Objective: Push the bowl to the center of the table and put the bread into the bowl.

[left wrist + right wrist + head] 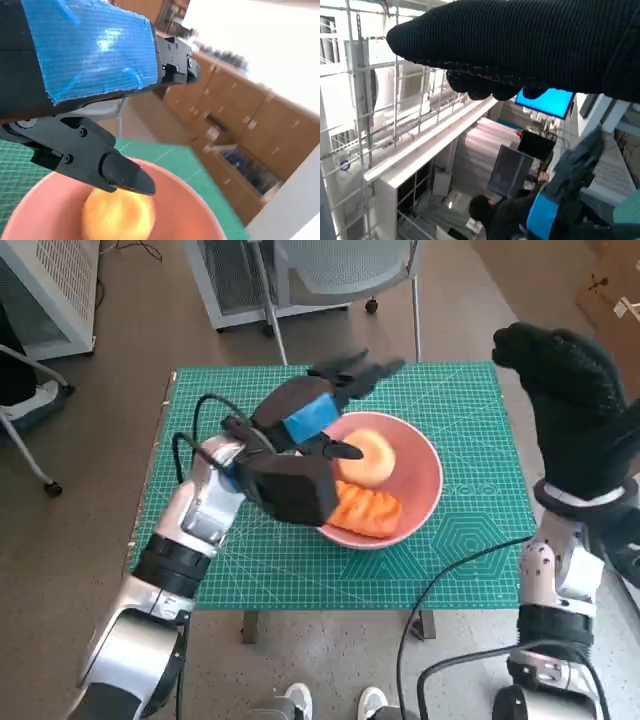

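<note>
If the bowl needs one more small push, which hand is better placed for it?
The left hand: it hovers over the pink bowl, its fingers just above the round bread. The right hand is raised at the table's right edge, away from the bowl.

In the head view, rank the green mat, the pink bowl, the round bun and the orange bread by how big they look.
1. Green mat
2. Pink bowl
3. Orange bread
4. Round bun
</note>
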`<action>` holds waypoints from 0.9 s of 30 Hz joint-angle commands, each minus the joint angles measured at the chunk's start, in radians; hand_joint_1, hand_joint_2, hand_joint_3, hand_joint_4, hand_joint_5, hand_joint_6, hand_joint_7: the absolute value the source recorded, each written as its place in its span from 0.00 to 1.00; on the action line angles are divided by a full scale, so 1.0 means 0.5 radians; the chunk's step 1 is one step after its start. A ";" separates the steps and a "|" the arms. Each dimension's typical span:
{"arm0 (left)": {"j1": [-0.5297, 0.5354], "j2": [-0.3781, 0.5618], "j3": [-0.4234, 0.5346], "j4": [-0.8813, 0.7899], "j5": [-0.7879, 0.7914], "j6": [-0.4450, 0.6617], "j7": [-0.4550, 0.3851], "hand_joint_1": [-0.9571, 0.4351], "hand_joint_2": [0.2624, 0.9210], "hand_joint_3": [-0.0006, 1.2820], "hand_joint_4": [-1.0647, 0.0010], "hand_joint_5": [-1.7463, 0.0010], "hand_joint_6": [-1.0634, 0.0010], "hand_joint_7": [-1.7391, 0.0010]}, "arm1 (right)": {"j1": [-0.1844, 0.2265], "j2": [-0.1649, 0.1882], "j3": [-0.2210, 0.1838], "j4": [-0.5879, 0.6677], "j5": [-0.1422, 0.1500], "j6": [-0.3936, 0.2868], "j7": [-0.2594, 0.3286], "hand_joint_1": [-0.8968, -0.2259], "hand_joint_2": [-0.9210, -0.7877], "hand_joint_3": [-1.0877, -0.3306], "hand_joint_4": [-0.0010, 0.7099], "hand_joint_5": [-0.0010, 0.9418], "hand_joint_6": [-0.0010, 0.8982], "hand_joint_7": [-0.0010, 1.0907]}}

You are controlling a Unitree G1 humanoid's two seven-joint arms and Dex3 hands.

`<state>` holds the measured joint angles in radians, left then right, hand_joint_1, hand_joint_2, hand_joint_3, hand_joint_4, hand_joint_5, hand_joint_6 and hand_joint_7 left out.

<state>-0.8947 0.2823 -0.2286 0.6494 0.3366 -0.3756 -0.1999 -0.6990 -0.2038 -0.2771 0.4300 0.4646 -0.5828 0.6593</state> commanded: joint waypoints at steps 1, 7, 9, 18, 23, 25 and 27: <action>0.031 -0.047 0.205 0.045 -0.415 -0.051 -0.251 0.25 1.00 0.14 1.00 1.00 1.00 0.93 | -0.036 -0.030 0.006 0.049 -0.051 -0.006 -0.037 0.38 0.00 0.45 0.46 0.00 0.47 0.00; 0.059 -0.082 0.436 -0.097 -0.850 0.028 -0.466 0.24 1.00 0.19 1.00 1.00 1.00 0.93 | -0.106 -0.081 0.014 0.039 -0.076 0.043 -0.084 0.37 0.00 0.46 0.46 0.00 0.48 0.00; 0.064 -0.092 0.500 -0.133 -0.941 0.028 -0.479 0.22 1.00 0.21 1.00 1.00 1.00 0.92 | -0.130 -0.098 0.015 0.035 -0.086 0.058 -0.097 0.36 0.00 0.46 0.46 0.00 0.48 0.00; 0.142 -0.218 0.717 -0.483 -1.283 0.127 -0.389 0.21 1.00 0.28 1.00 1.00 1.00 0.86 | -0.271 -0.144 0.021 0.084 -0.125 0.096 -0.153 0.34 0.00 0.48 0.47 0.00 0.48 0.00; 0.175 -0.229 0.757 -0.566 -1.272 0.092 -0.320 0.20 1.00 0.29 1.00 1.00 1.00 0.82 | -0.351 -0.141 0.027 0.163 -0.143 0.091 -0.166 0.35 0.00 0.48 0.47 0.00 0.49 0.01; 0.187 -0.224 0.762 -0.605 -1.267 0.100 -0.305 0.19 1.00 0.31 1.00 1.00 1.00 0.81 | -0.382 -0.141 0.028 0.194 -0.149 0.094 -0.168 0.36 0.00 0.47 0.47 0.00 0.49 0.01; 0.201 -0.214 0.763 -0.641 -1.260 0.109 -0.297 0.18 1.00 0.31 1.00 1.00 1.00 0.81 | -0.413 -0.139 0.030 0.223 -0.156 0.101 -0.172 0.36 0.00 0.47 0.46 0.00 0.49 0.01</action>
<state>-0.8167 0.1757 0.1428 0.3627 -0.2940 -0.3259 -0.3600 -0.8864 -0.2720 -0.2669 0.5111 0.3957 -0.5456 0.5866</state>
